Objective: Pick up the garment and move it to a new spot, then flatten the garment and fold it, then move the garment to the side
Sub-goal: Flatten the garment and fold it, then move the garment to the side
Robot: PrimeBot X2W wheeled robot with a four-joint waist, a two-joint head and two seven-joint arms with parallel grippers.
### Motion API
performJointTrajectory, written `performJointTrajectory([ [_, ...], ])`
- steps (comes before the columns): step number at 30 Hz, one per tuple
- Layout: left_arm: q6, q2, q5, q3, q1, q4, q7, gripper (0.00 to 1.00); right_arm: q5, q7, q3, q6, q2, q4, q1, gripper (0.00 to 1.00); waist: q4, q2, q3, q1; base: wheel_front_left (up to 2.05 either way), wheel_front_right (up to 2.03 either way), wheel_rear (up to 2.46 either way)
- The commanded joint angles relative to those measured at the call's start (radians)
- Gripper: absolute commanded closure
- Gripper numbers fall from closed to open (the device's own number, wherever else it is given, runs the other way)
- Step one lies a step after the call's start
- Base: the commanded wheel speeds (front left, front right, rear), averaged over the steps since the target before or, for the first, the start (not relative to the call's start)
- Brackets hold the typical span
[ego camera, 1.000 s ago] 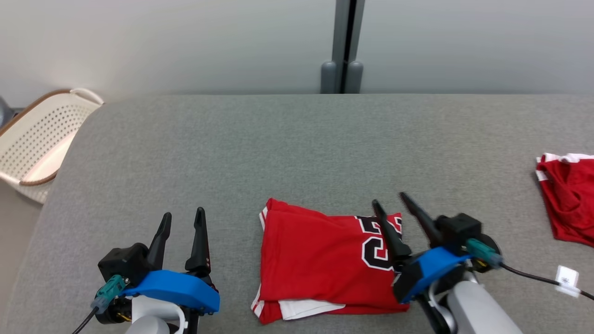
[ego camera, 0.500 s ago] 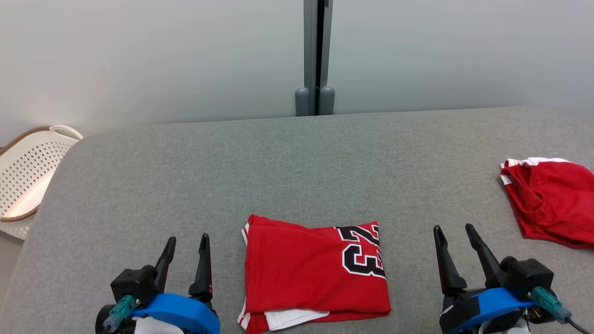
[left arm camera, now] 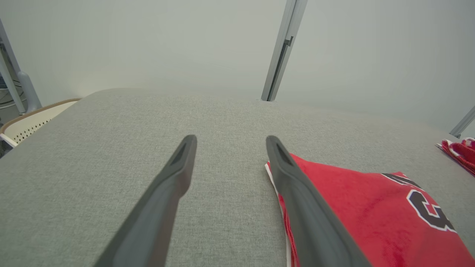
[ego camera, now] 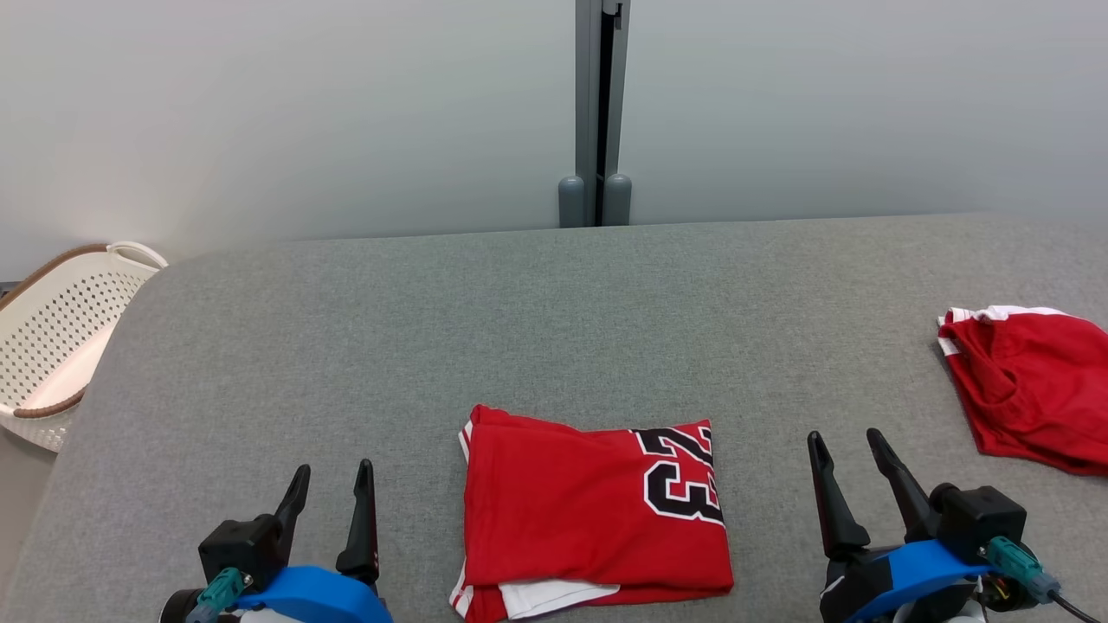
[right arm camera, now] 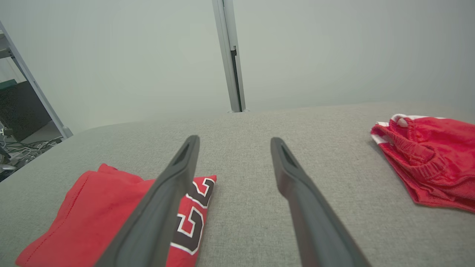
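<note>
The garment point(ego camera: 593, 510), a red jersey with a black and white "23", lies folded in a neat rectangle near the front middle of the grey table point(ego camera: 519, 329). It also shows at the right in the left wrist view point(left arm camera: 371, 207) and at the lower left in the right wrist view point(right arm camera: 96, 218). My left gripper point(ego camera: 332, 477) stands open to the left of the garment, apart from it. Open too, my right gripper point(ego camera: 845, 443) sits to the right of the garment with nothing between its fingers.
A second red garment point(ego camera: 1030, 398) lies crumpled at the table's right edge, also in the right wrist view point(right arm camera: 426, 163). A white perforated basket point(ego camera: 52, 337) stands off the table's left end. A grey post point(ego camera: 597, 112) rises behind the table against the wall.
My right gripper has left the jersey's right edge and drawn back to the right. The camera has shifted. The left gripper sits slightly lower in view.
</note>
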Motion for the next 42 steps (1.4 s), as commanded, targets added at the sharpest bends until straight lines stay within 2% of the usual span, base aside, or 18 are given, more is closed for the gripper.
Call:
performJointTrajectory([
  [1,0.006,0.003,0.009,0.007,0.009,0.002,-0.006,0.00,-0.003,0.005,0.001,0.001,-0.001,0.004,0.016,0.00,0.003,0.0000,-0.001,0.0000,0.00,0.00,0.00],
  [17,0.020,0.000,0.014,0.011,0.026,-0.019,-0.006,0.00,-0.023,0.021,-0.003,0.001,-0.001,0.012,0.022,0.00,0.010,0.0000,-0.003,0.0000,0.00,0.00,0.00],
  [24,0.023,-0.003,0.017,0.001,0.008,-0.028,-0.002,0.00,0.025,0.183,-0.007,0.001,-0.001,0.050,-0.024,0.00,0.033,0.0000,0.022,0.0000,0.00,0.00,0.00],
  [30,0.021,-0.012,0.018,-0.010,-0.013,-0.036,0.000,0.00,0.007,0.376,-0.021,0.001,-0.002,0.080,-0.079,0.00,0.085,0.0000,0.064,0.0000,0.00,0.00,0.00],
  [33,0.024,-0.017,0.022,-0.011,-0.021,-0.040,-0.001,0.00,0.021,0.458,-0.013,0.001,-0.024,0.092,-0.110,0.00,0.115,0.0000,0.094,0.0000,0.00,0.00,0.00],
  [42,0.018,-0.034,0.028,0.000,-0.048,-0.035,-0.005,0.00,0.075,0.592,0.019,0.001,-0.057,0.183,-0.189,0.00,0.190,0.0000,0.159,0.0000,0.00,0.00,0.00],
])
